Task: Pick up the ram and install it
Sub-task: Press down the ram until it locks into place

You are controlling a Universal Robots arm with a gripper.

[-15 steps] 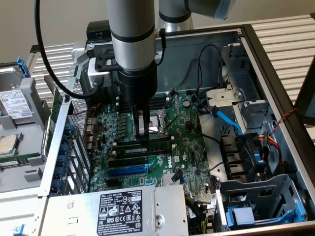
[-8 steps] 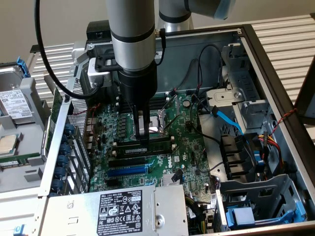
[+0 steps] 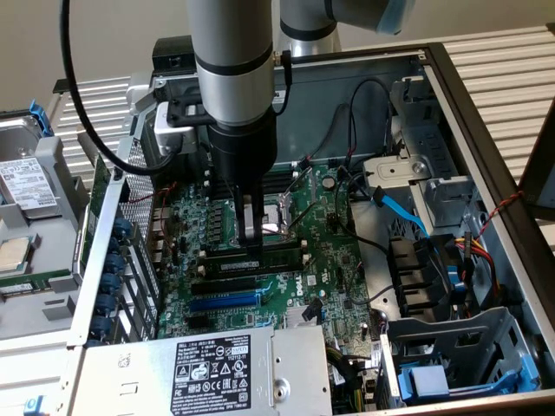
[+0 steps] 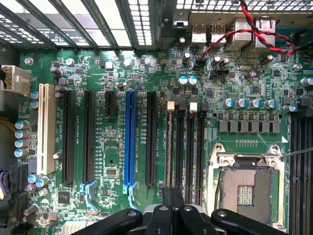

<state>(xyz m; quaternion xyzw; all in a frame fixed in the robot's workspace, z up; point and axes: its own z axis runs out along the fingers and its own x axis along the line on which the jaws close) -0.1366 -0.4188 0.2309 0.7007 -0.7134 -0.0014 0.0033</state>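
1. Exterior view: a silver and black robot arm reaches down into an open desktop computer case (image 3: pixel 486 130). Its black gripper (image 3: pixel 251 241) has its fingers pressed together, tips touching the long, thin, dark green-black ram stick (image 3: pixel 256 255), which stands on edge across the green motherboard (image 3: pixel 329 260), between the square processor socket (image 3: pixel 276 218) and the long blue expansion slot (image 3: pixel 224 302).
2. Wrist view: the black gripper (image 4: pixel 172 208) is closed above the black memory slots (image 4: pixel 190 152), beside the blue slot (image 4: pixel 129 142). The ram cannot be told from the slots here.
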